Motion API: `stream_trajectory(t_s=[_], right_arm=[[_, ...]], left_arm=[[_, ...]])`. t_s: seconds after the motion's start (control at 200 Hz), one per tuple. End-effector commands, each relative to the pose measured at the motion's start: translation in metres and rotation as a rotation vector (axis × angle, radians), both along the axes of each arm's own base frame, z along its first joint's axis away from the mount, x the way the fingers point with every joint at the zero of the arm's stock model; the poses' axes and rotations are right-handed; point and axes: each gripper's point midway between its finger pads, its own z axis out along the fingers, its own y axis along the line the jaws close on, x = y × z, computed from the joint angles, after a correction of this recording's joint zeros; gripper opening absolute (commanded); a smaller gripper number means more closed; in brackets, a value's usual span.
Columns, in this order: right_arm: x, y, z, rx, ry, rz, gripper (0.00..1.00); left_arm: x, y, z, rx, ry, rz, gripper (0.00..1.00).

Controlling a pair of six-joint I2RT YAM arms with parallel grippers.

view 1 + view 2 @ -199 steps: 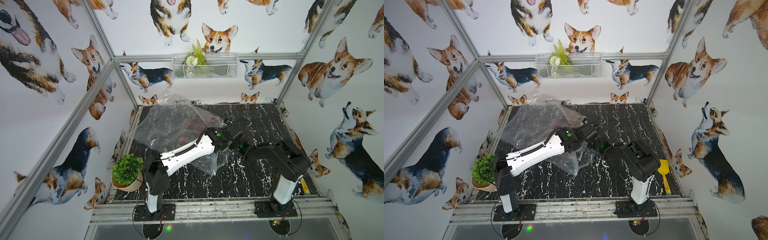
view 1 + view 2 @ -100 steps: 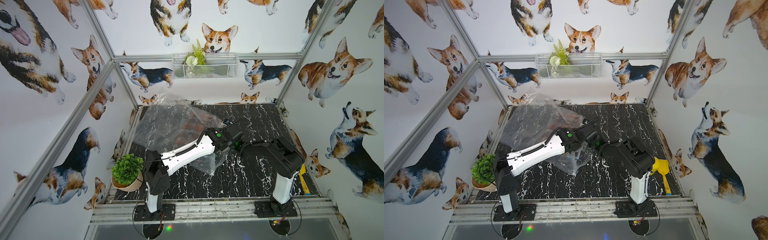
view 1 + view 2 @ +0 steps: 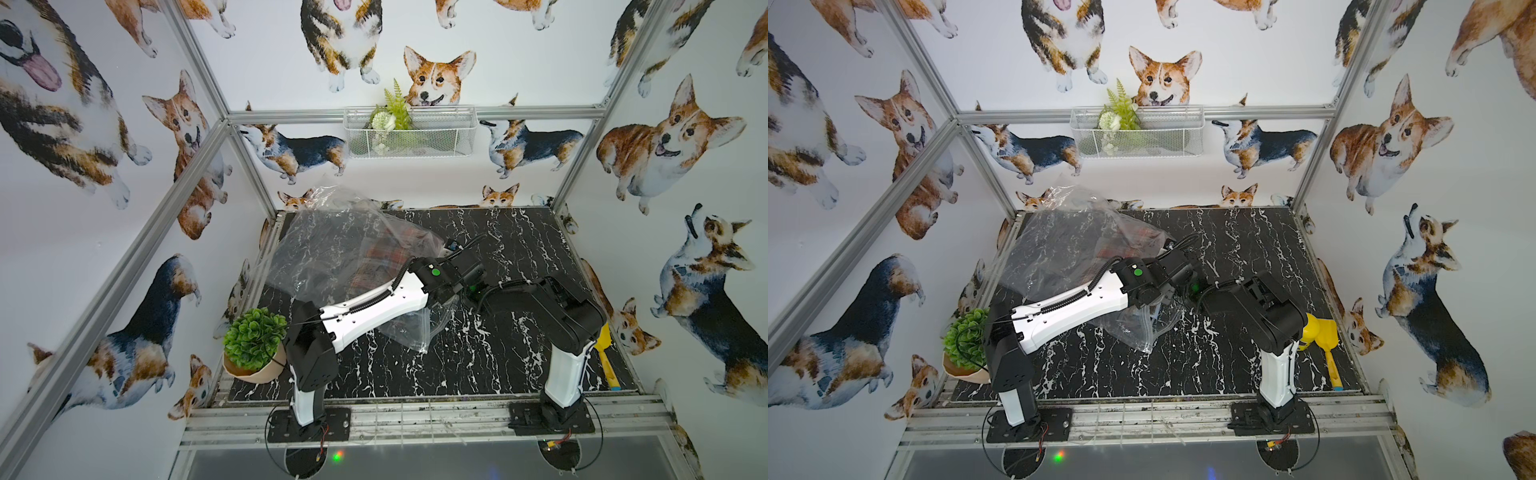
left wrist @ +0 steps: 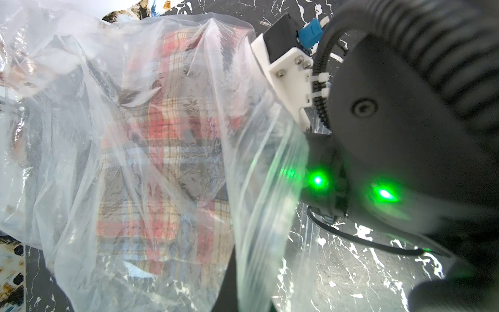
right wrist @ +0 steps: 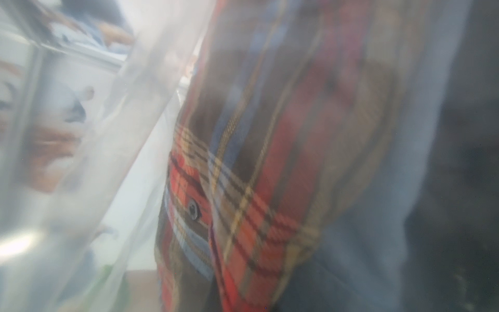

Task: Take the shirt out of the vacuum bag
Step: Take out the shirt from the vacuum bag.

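The clear crinkly vacuum bag (image 3: 332,249) (image 3: 1059,245) lies over the back left of the table. The red plaid shirt (image 3: 382,257) (image 4: 167,135) is inside it. My left gripper (image 4: 251,302) is shut on the bag's zip-seal edge (image 4: 267,205) and holds the mouth up. My right arm's wrist (image 4: 378,135) (image 3: 469,286) reaches into that mouth, and its fingers are hidden by plastic. In the right wrist view the shirt (image 5: 256,202) fills the frame and its cloth runs down to my jaws, which are shut on it.
A potted plant (image 3: 254,338) stands at the front left corner. A yellow tool (image 3: 1325,336) lies by the right edge, beside my right arm's base. A white wire basket (image 3: 409,133) hangs on the back wall. Bare marble-patterned table (image 3: 478,357) lies in front of the bag.
My right arm has pushed left into the bag's mouth and its gripper has gone from open to shut. The left arm has stayed put, still holding the bag's edge.
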Motion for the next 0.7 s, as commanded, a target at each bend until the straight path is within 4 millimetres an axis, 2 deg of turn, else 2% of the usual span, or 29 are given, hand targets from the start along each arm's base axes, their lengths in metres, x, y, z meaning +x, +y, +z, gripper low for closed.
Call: stream_trajectory(t_s=[0.0,0.315,0.695], right_arm=[[-0.005,0.001,0.01,0.002,-0.013,0.028,0.0],[-0.016,-0.012,0.036,0.002,-0.053,0.035,0.0],[-0.036,-0.03,0.057,0.019,-0.082,0.051,0.0]], left_arm=[[0.001,0.003,0.004,-0.02,-0.009,0.026,0.0],[0.004,0.009,0.002,-0.015,-0.014,0.051,0.0],[0.014,0.027,0.003,-0.037,-0.016,0.116,0.0]])
